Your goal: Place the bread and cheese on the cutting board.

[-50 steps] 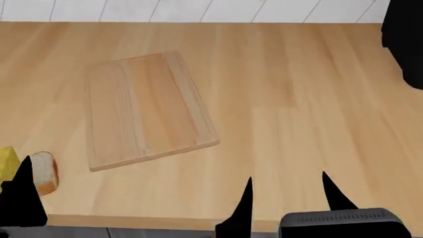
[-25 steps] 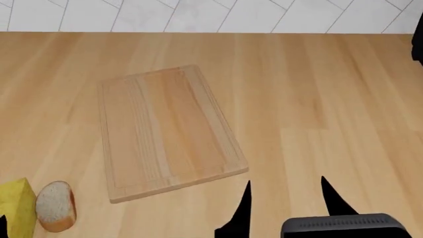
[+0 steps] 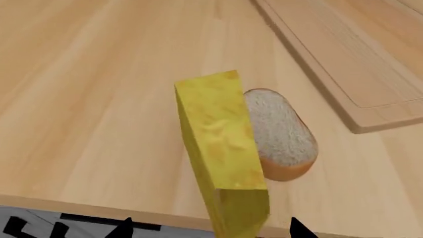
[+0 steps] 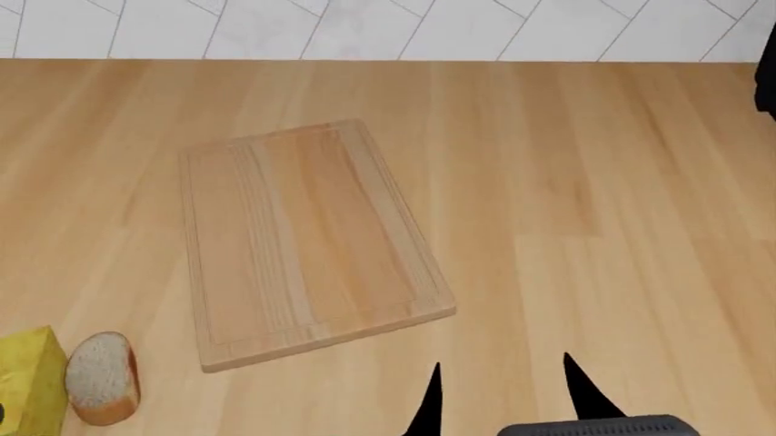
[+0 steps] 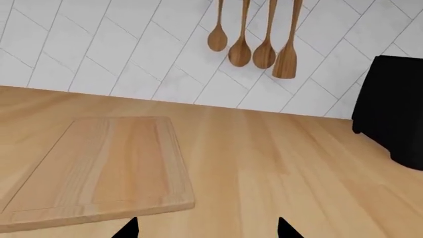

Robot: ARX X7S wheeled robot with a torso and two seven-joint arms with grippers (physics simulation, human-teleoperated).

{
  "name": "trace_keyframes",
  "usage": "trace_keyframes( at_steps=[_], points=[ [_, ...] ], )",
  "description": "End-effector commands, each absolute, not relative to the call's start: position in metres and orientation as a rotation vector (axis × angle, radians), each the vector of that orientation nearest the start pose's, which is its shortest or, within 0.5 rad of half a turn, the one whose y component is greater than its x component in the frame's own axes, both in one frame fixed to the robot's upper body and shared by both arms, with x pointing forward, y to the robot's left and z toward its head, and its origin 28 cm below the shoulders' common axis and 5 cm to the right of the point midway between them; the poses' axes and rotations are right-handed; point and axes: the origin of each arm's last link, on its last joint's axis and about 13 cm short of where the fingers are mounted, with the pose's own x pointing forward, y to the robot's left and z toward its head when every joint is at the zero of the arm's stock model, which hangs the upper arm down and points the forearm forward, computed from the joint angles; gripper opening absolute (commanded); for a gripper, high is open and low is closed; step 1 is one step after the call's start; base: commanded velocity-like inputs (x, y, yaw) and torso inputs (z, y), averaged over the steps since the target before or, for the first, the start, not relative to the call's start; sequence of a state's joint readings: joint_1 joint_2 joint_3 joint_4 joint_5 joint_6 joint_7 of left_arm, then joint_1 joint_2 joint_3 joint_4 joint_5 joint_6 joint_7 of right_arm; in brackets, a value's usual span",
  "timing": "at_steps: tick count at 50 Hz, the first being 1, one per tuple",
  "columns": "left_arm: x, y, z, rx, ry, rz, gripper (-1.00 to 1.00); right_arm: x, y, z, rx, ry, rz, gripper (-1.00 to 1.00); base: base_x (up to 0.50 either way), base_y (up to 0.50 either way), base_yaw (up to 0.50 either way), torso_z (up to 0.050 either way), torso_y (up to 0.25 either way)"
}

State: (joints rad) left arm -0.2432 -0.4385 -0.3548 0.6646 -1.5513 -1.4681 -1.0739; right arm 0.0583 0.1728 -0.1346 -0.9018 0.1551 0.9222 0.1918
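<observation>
Since a moment ago our view has stopped shifting: the cutting board [image 4: 309,241] sits at the same spot as half a second back, after the bigger swing a second ago that brought the food further into sight. What changed just now is our right hand [image 4: 502,391], whose two dark fingertips have dropped lower and slightly left at the near edge of the head view, so we judge that arm is pulling back out of the way. Its fingers stand apart with nothing between them.

The cheese [image 4: 31,377] and the bread [image 4: 102,378] rest on the wooden surface [image 4: 582,182] at the near left corner, the bread touching or just beside the cheese on its right. Both lie left of and nearer than the board, which is bare. Neither food has been lifted, so the task is at its start.

In the left wrist view the cheese [image 3: 221,148] stands upright close in front of our left hand [image 3: 208,229], with the bread [image 3: 281,134] behind it and the board's corner [image 3: 343,64] beyond. The left fingertips show spread, empty, straddling the cheese's near end. We judge the cheese is the first pick.
</observation>
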Motion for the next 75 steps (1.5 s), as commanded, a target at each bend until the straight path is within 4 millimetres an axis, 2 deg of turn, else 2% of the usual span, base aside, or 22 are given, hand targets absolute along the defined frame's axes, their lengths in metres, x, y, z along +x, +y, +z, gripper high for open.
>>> trace_keyframes(
  at_steps=[1, 8, 13, 14, 18, 27, 29, 32, 34, 36, 43, 44, 47, 49, 52, 53, 55, 60, 64, 67, 75],
  points=[
    [0.176, 0.243, 0.147, -0.063, 0.562, 0.065, 1.00, 0.170, -0.090, 0.132, -0.074, 0.008, 0.073, 1.00, 0.00, 0.00, 0.00, 0.000, 0.000],
    [0.183, 0.242, 0.149, -0.066, 0.552, 0.068, 1.00, 0.169, -0.089, 0.129, -0.082, 0.017, 0.082, 1.00, 0.00, 0.00, 0.00, 0.000, 0.000],
    [0.180, 0.242, 0.158, -0.060, 0.514, 0.090, 1.00, 0.169, -0.087, 0.125, -0.087, 0.027, 0.095, 1.00, 0.00, 0.00, 0.00, 0.000, 0.000],
    [0.180, 0.242, 0.161, -0.060, 0.498, 0.098, -1.00, 0.168, -0.087, 0.124, -0.089, 0.031, 0.098, 1.00, 0.00, 0.00, 0.00, 0.000, 0.000],
    [0.178, 0.241, 0.170, -0.027, 0.466, 0.121, -1.00, 0.167, -0.085, 0.122, -0.094, 0.040, 0.108, 1.00, 0.00, 0.00, 0.00, 0.000, 0.000],
    [0.176, 0.267, 0.189, -0.068, 0.354, 0.307, -1.00, 0.168, -0.084, 0.121, -0.090, 0.041, 0.119, 1.00, 0.00, 0.00, 0.00, 0.000, 0.000],
    [0.176, 0.273, 0.197, -0.071, 0.337, 0.332, -1.00, 0.168, -0.086, 0.122, -0.089, 0.041, 0.114, 1.00, 0.00, 0.00, 0.00, 0.000, 0.000],
    [0.181, 0.272, 0.211, -0.026, 0.303, 0.311, -1.00, 0.168, -0.087, 0.126, -0.086, 0.036, 0.108, 1.00, 0.00, 0.00, 0.00, 0.000, 0.000],
    [0.188, 0.266, 0.224, 0.034, 0.296, 0.227, -1.00, 0.168, -0.089, 0.129, -0.084, 0.030, 0.102, 1.00, 0.00, 0.00, 0.00, 0.000, 0.000],
    [0.197, 0.262, 0.233, -0.001, 0.300, 0.174, -1.00, 0.168, -0.090, 0.133, -0.082, 0.023, 0.099, 1.00, 0.00, 0.00, 0.00, 0.000, 0.000],
    [0.251, 0.241, 0.259, 0.021, 0.342, -0.014, -1.00, 0.169, -0.092, 0.144, -0.077, 0.002, 0.098, 1.00, 0.00, 0.00, 0.00, 0.000, 0.000],
    [0.262, 0.235, 0.263, -0.013, 0.372, -0.107, -1.00, 0.170, -0.093, 0.147, -0.074, -0.005, 0.095, 1.00, 0.00, 0.00, 0.00, 0.000, 0.000],
    [0.292, 0.223, 0.258, 0.084, 0.381, -0.147, -1.00, 0.166, -0.093, 0.151, -0.070, -0.018, 0.099, 1.00, 0.00, 0.00, 0.00, 0.000, 0.000],
    [0.309, 0.208, 0.254, 0.043, 0.447, -0.249, -1.00, 0.165, -0.093, 0.153, -0.073, -0.019, 0.108, 1.00, 0.00, 0.00, 0.00, 0.000, 0.000],
    [0.342, 0.189, 0.249, 0.032, 0.472, -0.275, -1.00, 0.170, -0.098, 0.165, -0.064, -0.039, 0.091, 1.00, 0.00, 0.00, 0.00, 0.000, 0.000],
    [0.347, 0.187, 0.248, 0.012, 0.487, -0.288, -1.00, 0.170, -0.099, 0.166, -0.064, -0.042, 0.090, 1.00, 0.00, 0.00, 0.00, 0.000, 0.000],
    [0.365, 0.173, 0.245, 0.111, 0.505, -0.297, -1.00, 0.170, -0.100, 0.169, -0.083, -0.048, 0.095, 1.00, 0.00, 0.00, 0.00, 0.000, 0.000],
    [0.395, 0.145, 0.250, 0.127, 0.523, -0.369, -1.00, 0.168, -0.106, 0.175, -0.083, -0.058, 0.080, 1.00, 0.00, 0.00, 0.00, 0.000, 0.000],
    [0.400, 0.129, 0.246, 0.098, 0.517, -0.426, -1.00, 0.165, -0.103, 0.172, -0.084, -0.045, 0.099, 1.00, 0.00, 0.00, 0.00, 0.000, 0.000],
    [0.397, 0.120, 0.231, 0.071, 0.569, -0.450, -1.00, 0.164, -0.102, 0.171, -0.077, -0.036, 0.105, 1.00, 0.00, 0.00, 0.00, 0.000, 0.000],
    [0.390, 0.108, 0.215, 0.072, 0.607, -0.520, -1.00, 0.162, -0.106, 0.164, -0.078, -0.017, 0.097, 1.00, 0.00, 0.00, 0.00, 0.000, 0.000]
  ],
)
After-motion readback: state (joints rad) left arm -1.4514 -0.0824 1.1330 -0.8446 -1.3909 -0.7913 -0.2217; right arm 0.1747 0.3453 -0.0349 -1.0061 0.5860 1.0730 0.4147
